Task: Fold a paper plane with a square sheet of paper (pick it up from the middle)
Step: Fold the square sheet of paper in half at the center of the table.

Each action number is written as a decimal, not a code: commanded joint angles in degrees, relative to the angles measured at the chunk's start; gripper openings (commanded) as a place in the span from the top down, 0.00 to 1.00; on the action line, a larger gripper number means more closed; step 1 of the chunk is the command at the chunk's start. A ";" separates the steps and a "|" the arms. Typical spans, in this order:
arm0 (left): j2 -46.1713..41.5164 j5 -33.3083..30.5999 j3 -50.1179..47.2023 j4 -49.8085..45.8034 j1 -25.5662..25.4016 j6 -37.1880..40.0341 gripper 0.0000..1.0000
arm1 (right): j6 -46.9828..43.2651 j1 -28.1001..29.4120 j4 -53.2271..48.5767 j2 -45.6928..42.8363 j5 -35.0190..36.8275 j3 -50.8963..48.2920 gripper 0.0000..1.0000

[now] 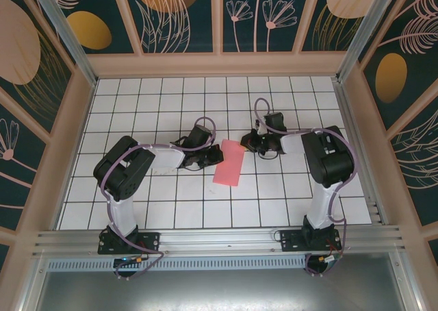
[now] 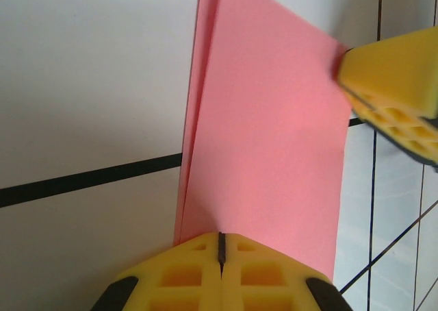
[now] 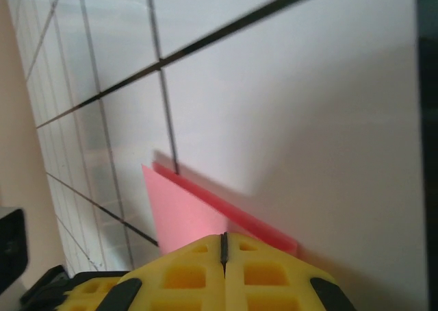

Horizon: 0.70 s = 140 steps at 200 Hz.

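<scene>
The square sheet of paper (image 1: 228, 164), folded double, is held mid-way across the table (image 1: 137, 208), pinched by the left gripper (image 2: 221, 246) at its 9 o'clock edge and by the right gripper (image 3: 223, 246) at 1 o'clock. The layers could be skewed or torn by uneven pulling.

Bright, even light falls on the table (image 1: 171, 215); shadows are soft. The wrist views are slightly blurred, and the paper (image 3: 181, 212) throws a faint shadow.
</scene>
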 commanded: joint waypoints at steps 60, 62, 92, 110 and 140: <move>2.41 -2.54 -2.30 -8.11 -0.45 1.55 1.00 | 0.89 -1.45 -4.40 -2.88 -1.48 3.97 1.00; 2.43 -2.46 -2.22 -8.11 -0.44 1.54 1.00 | 0.96 -1.54 -4.60 -2.79 -1.61 4.29 1.00; 2.40 -2.46 -2.15 -8.12 -0.45 1.47 1.00 | 1.39 -1.94 -5.97 -1.21 -1.97 5.67 1.00; 2.44 -2.35 -2.12 -8.02 -0.49 1.53 1.00 | 1.59 -1.98 -6.39 0.15 -1.60 5.65 1.00; 2.52 -2.35 -2.21 -8.02 -0.44 1.50 1.00 | 1.80 -2.01 -5.87 2.23 -0.78 4.63 1.00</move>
